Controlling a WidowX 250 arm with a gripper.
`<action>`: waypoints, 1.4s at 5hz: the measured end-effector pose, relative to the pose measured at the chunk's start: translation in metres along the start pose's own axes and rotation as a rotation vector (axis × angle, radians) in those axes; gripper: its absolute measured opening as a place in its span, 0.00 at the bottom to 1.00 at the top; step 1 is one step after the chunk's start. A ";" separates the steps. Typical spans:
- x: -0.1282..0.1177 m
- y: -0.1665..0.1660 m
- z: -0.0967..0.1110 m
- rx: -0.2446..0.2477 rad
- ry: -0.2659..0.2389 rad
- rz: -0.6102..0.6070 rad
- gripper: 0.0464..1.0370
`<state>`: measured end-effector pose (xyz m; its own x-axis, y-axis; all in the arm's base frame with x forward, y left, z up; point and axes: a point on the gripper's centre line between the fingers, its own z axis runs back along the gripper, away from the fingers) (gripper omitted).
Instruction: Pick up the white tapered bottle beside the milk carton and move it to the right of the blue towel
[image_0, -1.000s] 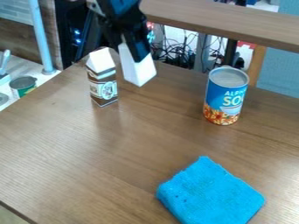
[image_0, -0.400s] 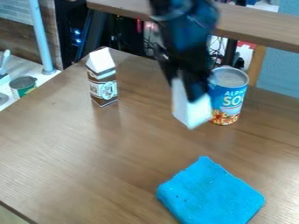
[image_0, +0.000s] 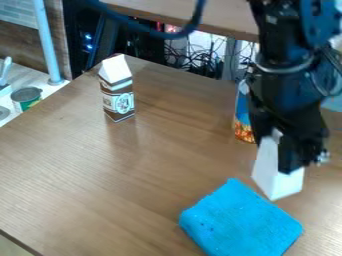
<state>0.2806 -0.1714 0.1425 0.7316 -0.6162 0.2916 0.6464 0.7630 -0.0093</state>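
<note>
At the far left, an open-topped green can (image_0: 27, 98) stood on a pale surface beyond the wooden table (image_0: 127, 180), near an upright light-blue pole (image_0: 48, 45). On the table's left far part, a brown-and-white carton (image_0: 117, 92) stood upright. Dark cables (image_0: 197, 62) lay tangled behind the table. Toward the right front, a blue cloth (image_0: 240, 222) lay flat. Farther back, a blue can (image_0: 243, 122) with an orange lower band stood upright, partly hidden by the arm. At the right, the gripper (image_0: 282, 152) hung down, pinching a white tapered block (image_0: 275, 175), whose lower end was beside the cloth's upper right edge in the view; whether it touched the table could not be told.
</note>
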 end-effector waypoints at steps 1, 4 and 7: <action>0.005 -0.023 -0.005 0.005 -0.001 -0.068 0.60; 0.003 -0.084 -0.051 -0.054 0.048 -0.243 0.60; 0.009 -0.113 -0.085 -0.056 0.024 -0.370 0.94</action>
<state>0.2330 -0.2798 0.0650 0.4509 -0.8530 0.2627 0.8782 0.4766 0.0403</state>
